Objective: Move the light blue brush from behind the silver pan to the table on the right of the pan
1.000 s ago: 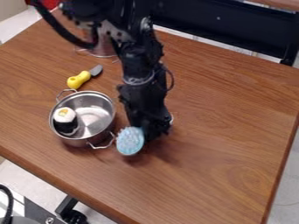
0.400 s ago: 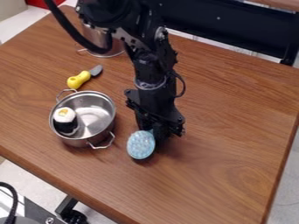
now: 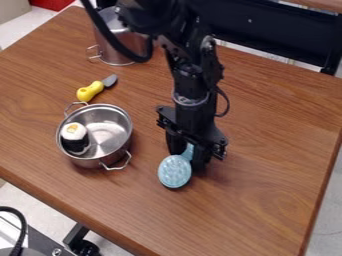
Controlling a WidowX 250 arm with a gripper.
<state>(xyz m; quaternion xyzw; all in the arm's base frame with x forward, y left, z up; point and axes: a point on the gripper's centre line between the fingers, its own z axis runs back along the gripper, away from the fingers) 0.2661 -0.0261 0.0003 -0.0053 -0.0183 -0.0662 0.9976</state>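
Gripper: The black gripper (image 3: pixel 189 154) is pinching the blue brush (image 3: pixel 174 172) by its handle (image 3: pixel 189 150), the two fingers closing on it from either side.
Blue brush: It is sitting low over the wooden table (image 3: pixel 267 175), its knobby round head facing the camera and pointing toward the near edge. Whether the head is touching the wood, I cannot tell.
Steel pot: The open pot (image 3: pixel 107 134) is standing beside the brush, the two being apart, and its near loop handle (image 3: pixel 117 163) is sticking out toward the brush head.
Sushi toy: The black-and-white piece (image 3: pixel 75 135) is resting inside the pot, against the wall farther from the brush.
Knife: The yellow-handled toy knife (image 3: pixel 89 91) is lying just beyond the pot.
Tall pot: The larger metal pot (image 3: pixel 105 49) is standing toward the far side, partly behind the arm's cable.
Good handling: With the round head likely outweighing the handle, an even, firm squeeze should be keeping it from twisting — a loose one would be letting it droop. Care is mostly lying in keeping the head clear of that loop, and in easing the pressure only while the wood is fully supporting the brush.
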